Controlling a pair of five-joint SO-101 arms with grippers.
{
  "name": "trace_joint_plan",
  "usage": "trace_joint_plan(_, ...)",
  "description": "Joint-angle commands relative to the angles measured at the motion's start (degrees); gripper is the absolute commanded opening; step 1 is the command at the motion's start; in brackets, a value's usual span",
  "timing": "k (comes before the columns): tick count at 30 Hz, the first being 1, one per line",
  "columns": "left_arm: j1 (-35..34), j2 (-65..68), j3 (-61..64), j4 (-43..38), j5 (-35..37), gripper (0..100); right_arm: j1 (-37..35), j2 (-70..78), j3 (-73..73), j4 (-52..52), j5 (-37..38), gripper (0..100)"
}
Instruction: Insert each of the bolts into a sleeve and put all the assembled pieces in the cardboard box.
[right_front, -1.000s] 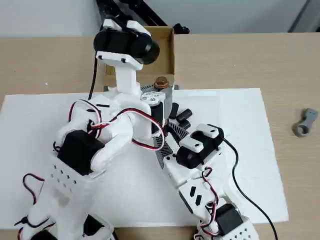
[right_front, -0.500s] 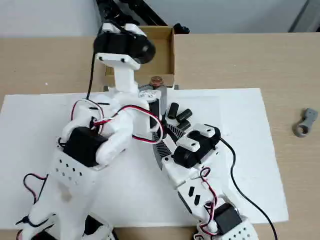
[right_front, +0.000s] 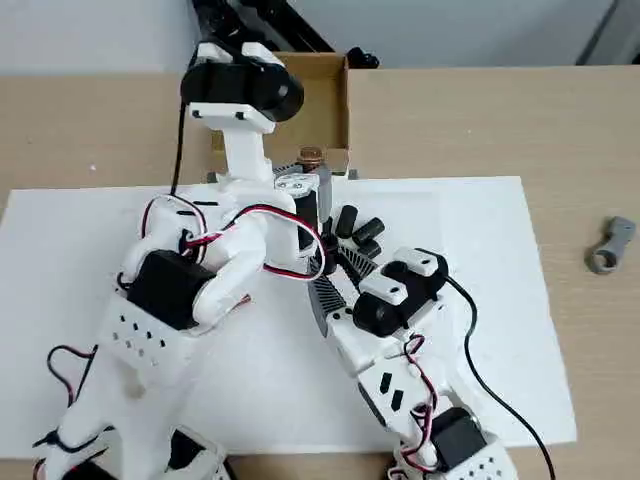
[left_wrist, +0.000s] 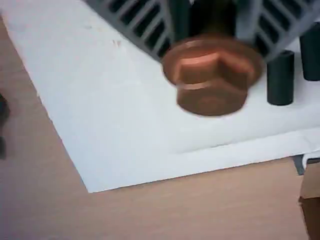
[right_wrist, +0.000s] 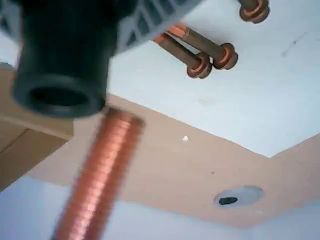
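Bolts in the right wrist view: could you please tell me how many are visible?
4: one bolt beside the black sleeve, two lying together on the white sheet, one farther off, partly cut off. More may be hidden.

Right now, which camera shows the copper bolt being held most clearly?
The left wrist view: the held bolt shows its hexagonal head large and central. The right wrist view gives its threaded shank beside a black sleeve; the high view, just a tiny head.
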Motion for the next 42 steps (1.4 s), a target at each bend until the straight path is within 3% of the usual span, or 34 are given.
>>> trace_joint_plan(1, 0.5, -0.8, -5.0, -1.8, 0.3, 0, -0.5, -0.7, -1.9, -0.7, -0.4, 0.5)
trace_joint_plan(12, 2.7, -0.2, -4.9, -1.8, 1.8, 0, -0.5, -0.7, -1.9, -0.7, -0.4, 0.5)
trace_joint_plan(21, 2.7, -0.7, 4.2, -6.4, 1.8, 0, -0.5, -0.6, -1.9, -0.7, -0.4, 0.5)
trace_joint_plan(31, 2.9, -3.5, 4.2, -0.4, 1.8, 0, -0.5, -0.6, -1.9, -0.7, -0.4, 0.5)
trace_joint_plan(42, 7.7, -10.6, 9.9, 0.2, -1.8, 0, -0.5, -0.5, -1.9, -0.7, -0.4, 0.5)
